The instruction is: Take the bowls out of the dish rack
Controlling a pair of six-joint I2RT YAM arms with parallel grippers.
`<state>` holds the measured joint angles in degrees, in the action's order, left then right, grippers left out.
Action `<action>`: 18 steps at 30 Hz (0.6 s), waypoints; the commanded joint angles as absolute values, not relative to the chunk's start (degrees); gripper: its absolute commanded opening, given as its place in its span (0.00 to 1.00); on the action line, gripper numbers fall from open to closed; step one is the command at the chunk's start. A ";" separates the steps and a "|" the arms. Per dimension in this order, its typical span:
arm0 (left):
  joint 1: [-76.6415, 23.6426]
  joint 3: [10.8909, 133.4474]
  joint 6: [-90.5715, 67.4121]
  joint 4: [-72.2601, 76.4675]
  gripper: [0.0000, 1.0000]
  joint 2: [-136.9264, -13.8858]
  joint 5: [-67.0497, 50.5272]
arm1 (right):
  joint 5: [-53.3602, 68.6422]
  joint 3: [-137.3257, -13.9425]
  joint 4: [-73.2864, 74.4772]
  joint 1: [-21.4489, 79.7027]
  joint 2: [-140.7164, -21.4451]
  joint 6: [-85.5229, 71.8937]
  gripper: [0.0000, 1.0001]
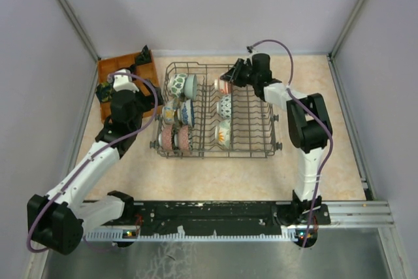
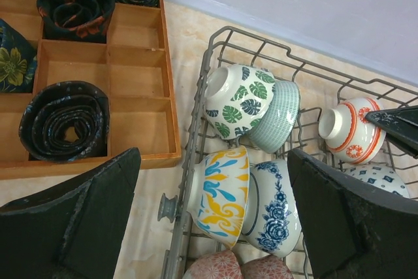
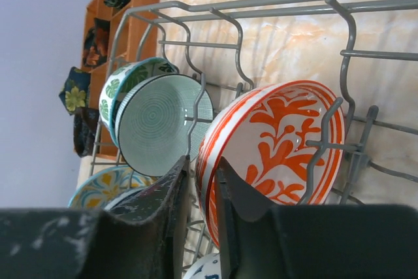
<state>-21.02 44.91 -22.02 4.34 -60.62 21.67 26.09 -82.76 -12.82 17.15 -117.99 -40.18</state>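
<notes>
The right pincer [image 3: 202, 174], closing on the rim of the orange bowl [image 3: 274, 142], should lift it straight up, clear of the rack [image 3: 351, 51] wires.

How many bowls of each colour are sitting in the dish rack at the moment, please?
Green bowls: 2
Blue bowls: 2
Yellow-and-blue bowl: 1
Pink bowls: 2
Orange or red-orange bowls: 2
Total: 9 bowls in the dish rack

A wooden compartment tray [image 2: 140, 102] holds rolled dark patterned cloths [image 2: 42, 115] on the beige table [image 1: 261, 174].
</notes>
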 commanded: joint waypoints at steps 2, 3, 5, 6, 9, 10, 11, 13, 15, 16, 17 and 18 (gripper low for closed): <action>-21.27 44.10 -21.52 6.06 0.99 -60.62 22.47 | 28.66 -80.39 -21.69 16.95 -117.21 -43.64 0.18; -21.27 44.08 -21.45 6.11 0.99 -60.58 22.49 | 28.84 -79.95 -22.57 16.70 -117.14 -44.26 0.16; -21.27 43.92 -21.51 6.09 0.99 -60.52 22.63 | 29.35 -79.24 -23.87 16.42 -117.15 -45.12 0.14; -21.27 43.88 -21.61 6.09 0.99 -60.47 22.75 | 29.78 -78.64 -24.76 16.25 -117.15 -45.75 0.13; -21.23 43.65 -21.71 6.50 0.99 -60.23 23.02 | 30.70 -77.45 -27.48 15.71 -116.88 -47.14 0.11; -21.24 43.54 -21.71 6.65 0.99 -60.13 23.09 | 30.80 -77.14 -28.07 15.59 -116.69 -47.41 0.10; -21.24 43.49 -21.86 6.71 0.99 -60.03 23.09 | 30.99 -76.97 -28.79 15.40 -116.51 -47.66 0.08; -21.26 43.19 -22.02 7.08 0.99 -59.83 23.27 | 31.47 -76.62 -29.99 15.18 -116.12 -48.04 0.04; -21.25 42.96 -21.91 7.36 0.99 -59.83 23.65 | 32.04 -76.27 -31.58 14.89 -115.53 -48.54 0.02; -21.24 42.94 -21.82 7.46 0.99 -59.86 23.74 | 32.62 -75.96 -32.82 14.67 -115.30 -49.11 0.01; -21.26 42.90 -21.82 7.47 0.99 -59.87 23.82 | 33.21 -75.63 -34.44 14.38 -115.11 -49.78 0.00; -21.22 42.91 -21.75 7.50 0.99 -59.90 23.87 | 33.75 -75.40 -36.36 14.04 -114.99 -50.56 0.00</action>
<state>-21.02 43.62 -22.06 5.58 -60.62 22.85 30.57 -75.72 -26.52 15.73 -117.99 -47.68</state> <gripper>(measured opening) 0.994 0.079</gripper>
